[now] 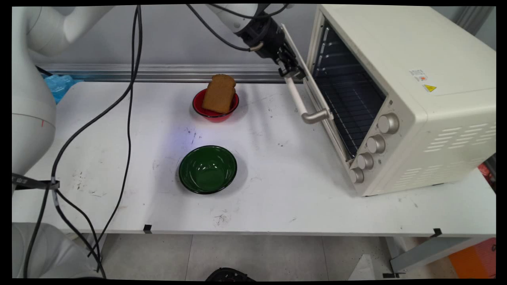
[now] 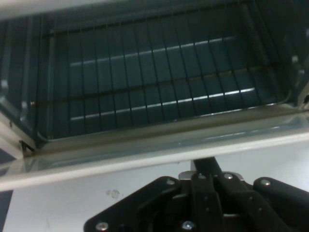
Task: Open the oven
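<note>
Fingers (image 2: 207, 166) of the black gripper (image 1: 290, 72) look drawn close together and appear to be pinched on the door handle (image 1: 302, 103) at its far end, though the contact itself is mostly hidden by the door's edge. That handle belongs to the cream toaster oven (image 1: 416, 79), whose glass door (image 1: 317, 91) stands partly open, tilted out from the oven's front. In the hand view the door's rim (image 2: 145, 154) runs across just above the gripper's linkage, and the wire rack (image 2: 159, 92) lies beyond it inside the oven. Four silver knobs (image 1: 388, 123) line the oven's front beside the opening. Out in front of the oven, on the white table (image 1: 297, 190), a red bowl (image 1: 198, 109) holds a slice of brown bread (image 1: 219, 93) leaning upright in it. A green bowl (image 1: 207, 169) sits nearer the camera than the red one, also well apart from the oven.
</note>
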Controlling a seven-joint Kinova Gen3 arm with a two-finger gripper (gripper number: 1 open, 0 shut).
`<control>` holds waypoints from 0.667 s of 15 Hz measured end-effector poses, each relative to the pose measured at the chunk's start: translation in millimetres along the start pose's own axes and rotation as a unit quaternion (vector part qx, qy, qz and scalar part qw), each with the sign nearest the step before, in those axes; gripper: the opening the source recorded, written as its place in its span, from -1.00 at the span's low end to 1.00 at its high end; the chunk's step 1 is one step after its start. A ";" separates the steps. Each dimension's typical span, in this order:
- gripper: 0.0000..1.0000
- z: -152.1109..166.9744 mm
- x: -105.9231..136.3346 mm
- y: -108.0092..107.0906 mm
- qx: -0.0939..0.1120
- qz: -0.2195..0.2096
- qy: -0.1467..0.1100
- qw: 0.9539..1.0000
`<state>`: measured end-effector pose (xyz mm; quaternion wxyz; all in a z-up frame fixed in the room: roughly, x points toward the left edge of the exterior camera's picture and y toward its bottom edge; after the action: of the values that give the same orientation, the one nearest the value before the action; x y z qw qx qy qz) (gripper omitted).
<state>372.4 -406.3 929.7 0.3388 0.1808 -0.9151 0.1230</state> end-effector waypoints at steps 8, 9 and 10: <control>-1.00 3.6 -23.6 -2.2 0.014 -0.010 0.000 1.000; -1.00 3.9 -26.7 -2.6 0.015 -0.011 0.002 1.000; -1.00 4.6 -30.4 -3.2 0.018 -0.012 0.004 1.000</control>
<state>392.4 -403.2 906.5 0.3403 0.1975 -0.9093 0.1357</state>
